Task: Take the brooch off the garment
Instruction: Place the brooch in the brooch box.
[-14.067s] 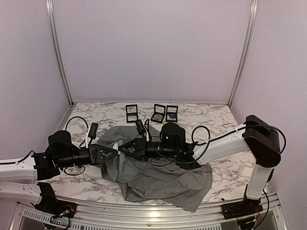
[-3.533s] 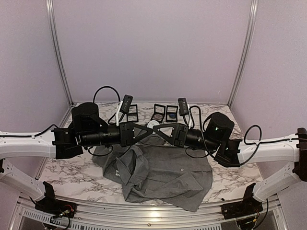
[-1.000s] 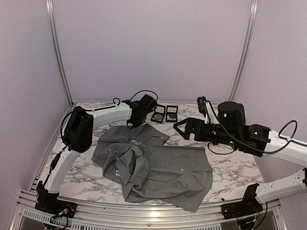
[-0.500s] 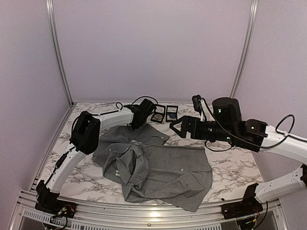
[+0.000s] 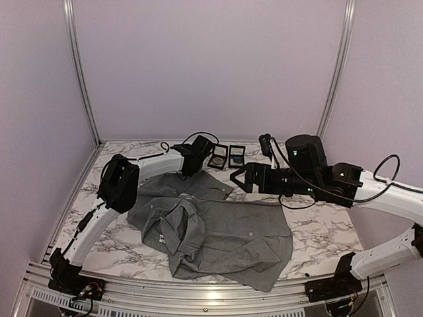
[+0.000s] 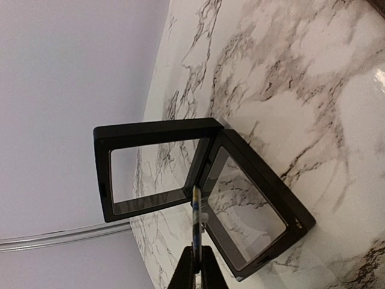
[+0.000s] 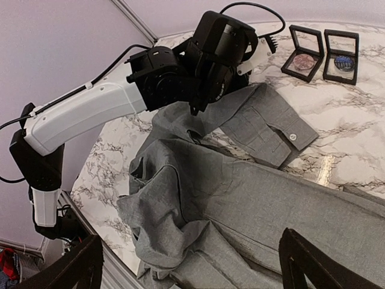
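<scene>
Your left fingers (image 6: 183,272) pinch the brooch (image 6: 195,211) at the open case (image 6: 156,125); two filled cases (image 7: 308,30) sit beside it; right fingers (image 7: 72,268) gape wide, holding nothing.

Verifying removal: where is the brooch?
Left wrist view: the brooch is pinched in the left gripper, over the empty open case at the table's far edge.

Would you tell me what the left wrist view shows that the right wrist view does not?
Only left wrist: an open, empty case and a thin item, probably the brooch, edge-on in front of it, pinched in the shut left gripper. Only right wrist: the shirt, the pink-brooch case, the blue-brooch case, the left arm and the open right gripper. Both: the marble table and the left gripper, seen from outside in the right wrist view.
</scene>
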`<state>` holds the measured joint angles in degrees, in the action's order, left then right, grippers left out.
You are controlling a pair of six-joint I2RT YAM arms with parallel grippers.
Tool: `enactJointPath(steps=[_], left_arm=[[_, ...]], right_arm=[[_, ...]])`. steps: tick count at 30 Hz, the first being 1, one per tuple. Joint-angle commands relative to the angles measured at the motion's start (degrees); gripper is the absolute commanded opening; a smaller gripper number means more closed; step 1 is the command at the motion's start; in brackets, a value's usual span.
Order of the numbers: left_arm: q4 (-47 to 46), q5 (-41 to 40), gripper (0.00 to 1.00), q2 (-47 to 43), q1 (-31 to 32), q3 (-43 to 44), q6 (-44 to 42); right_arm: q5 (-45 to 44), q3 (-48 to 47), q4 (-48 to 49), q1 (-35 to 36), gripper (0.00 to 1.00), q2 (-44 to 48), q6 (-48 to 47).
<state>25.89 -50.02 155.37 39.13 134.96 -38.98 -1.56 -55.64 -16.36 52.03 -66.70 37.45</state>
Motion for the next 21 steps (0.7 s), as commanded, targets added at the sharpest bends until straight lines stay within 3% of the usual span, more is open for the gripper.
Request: enactJointPath(steps=[1,21], left_arm=[[-2.7,-0.6,0.00,2.2,-0.7,1.7,-1.6],[-4.5,2.6,0.02,2.2,-1.9,1.5,-1.1]], right_arm=[[0.6,-2.2,-0.5,-0.5,0.99,-0.8,-0.4],[3.0,-2.2,0.6,-0.4,0.99,-2.5,-0.1]])
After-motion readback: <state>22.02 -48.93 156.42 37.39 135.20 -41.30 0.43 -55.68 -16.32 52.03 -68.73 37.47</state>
